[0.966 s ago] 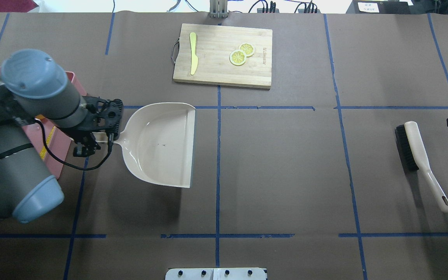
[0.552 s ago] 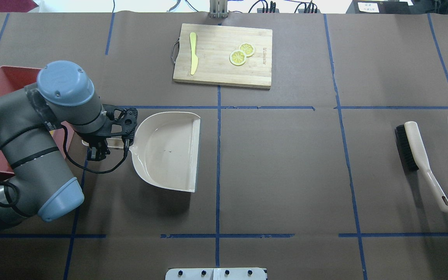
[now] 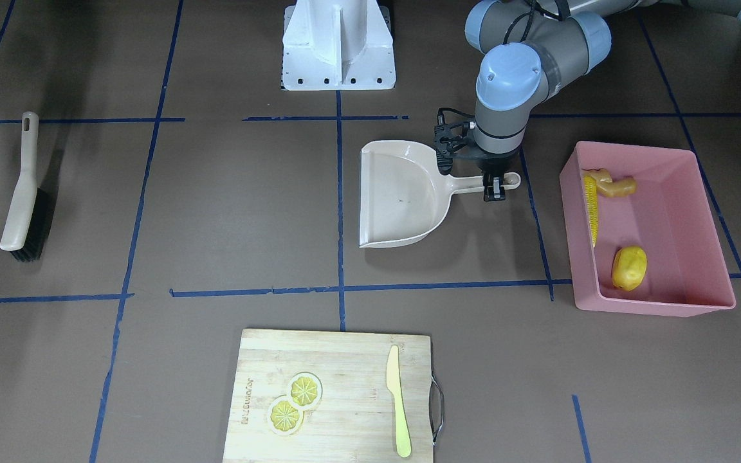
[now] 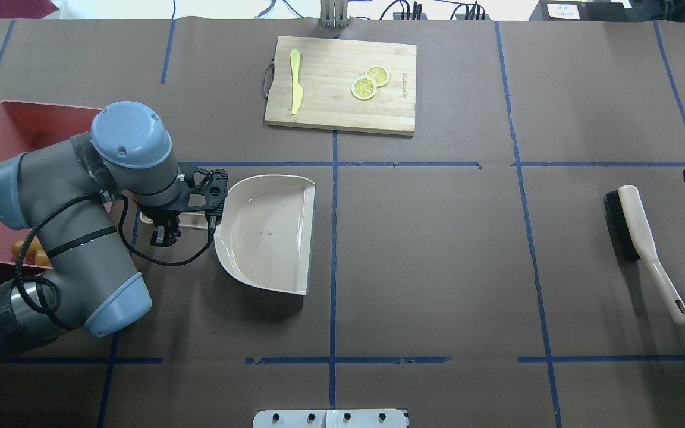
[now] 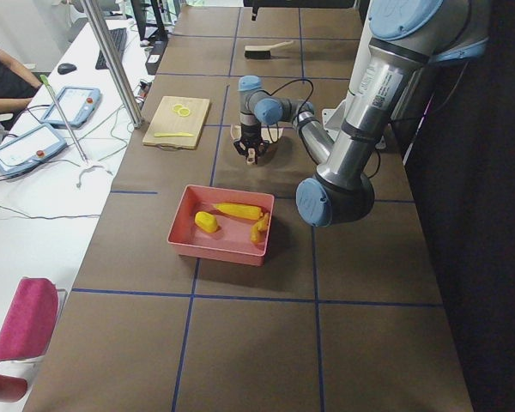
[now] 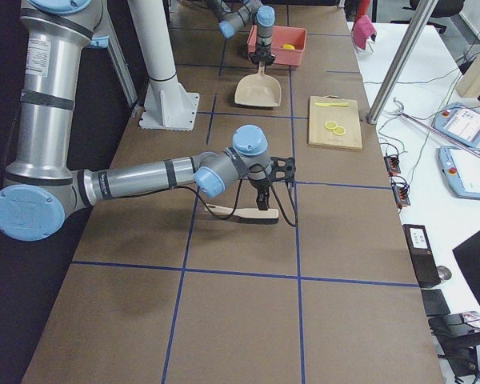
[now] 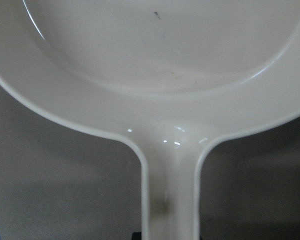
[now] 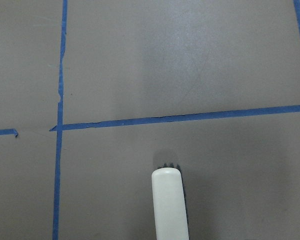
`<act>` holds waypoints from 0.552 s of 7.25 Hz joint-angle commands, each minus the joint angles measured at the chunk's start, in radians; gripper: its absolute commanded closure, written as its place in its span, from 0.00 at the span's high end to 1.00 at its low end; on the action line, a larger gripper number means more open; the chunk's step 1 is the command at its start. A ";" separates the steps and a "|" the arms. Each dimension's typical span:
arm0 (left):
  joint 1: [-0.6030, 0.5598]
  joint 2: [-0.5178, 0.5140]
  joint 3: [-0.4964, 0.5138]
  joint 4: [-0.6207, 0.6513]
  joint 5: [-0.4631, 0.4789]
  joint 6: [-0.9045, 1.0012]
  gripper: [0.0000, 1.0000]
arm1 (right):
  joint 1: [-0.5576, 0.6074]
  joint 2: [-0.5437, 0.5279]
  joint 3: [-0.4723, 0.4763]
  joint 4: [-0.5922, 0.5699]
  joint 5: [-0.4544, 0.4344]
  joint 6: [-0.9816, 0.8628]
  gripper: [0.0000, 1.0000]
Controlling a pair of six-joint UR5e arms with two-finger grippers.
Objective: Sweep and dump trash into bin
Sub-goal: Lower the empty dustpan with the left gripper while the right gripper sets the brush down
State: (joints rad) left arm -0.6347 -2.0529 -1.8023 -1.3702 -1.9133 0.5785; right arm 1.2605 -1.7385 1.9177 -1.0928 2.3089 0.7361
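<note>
Since the corn cob point(image 3: 592, 207), yellow lump point(image 3: 629, 267) and ginger root point(image 3: 613, 186) all lie inside the pink bin point(image 3: 653, 307), dumping looks done, so the left jaws, clamped on the handle of the empty dustpan point(image 3: 399, 193) beside that bin, should next set it down and part, while the right jaws' state I cannot tell.

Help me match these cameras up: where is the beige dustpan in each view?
Front-facing: dustpan, centre.
Overhead: left of centre.
Exterior left: upper centre by the left arm, hard to make out.
Exterior right: top centre.
Left wrist: fills the frame.
Right wrist: not in it.
Shared landmark: cutting board, in all four exterior views.
</note>
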 commanded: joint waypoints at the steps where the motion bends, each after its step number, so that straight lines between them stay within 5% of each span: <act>1: 0.001 -0.009 0.011 0.000 0.000 -0.029 0.05 | 0.002 0.007 -0.002 -0.004 -0.002 -0.003 1.00; 4: 0.003 -0.020 0.038 -0.010 0.000 -0.080 0.06 | 0.002 0.007 -0.003 -0.004 -0.005 -0.003 1.00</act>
State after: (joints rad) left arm -0.6325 -2.0674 -1.7757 -1.3778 -1.9129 0.5054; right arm 1.2624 -1.7319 1.9148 -1.0967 2.3048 0.7333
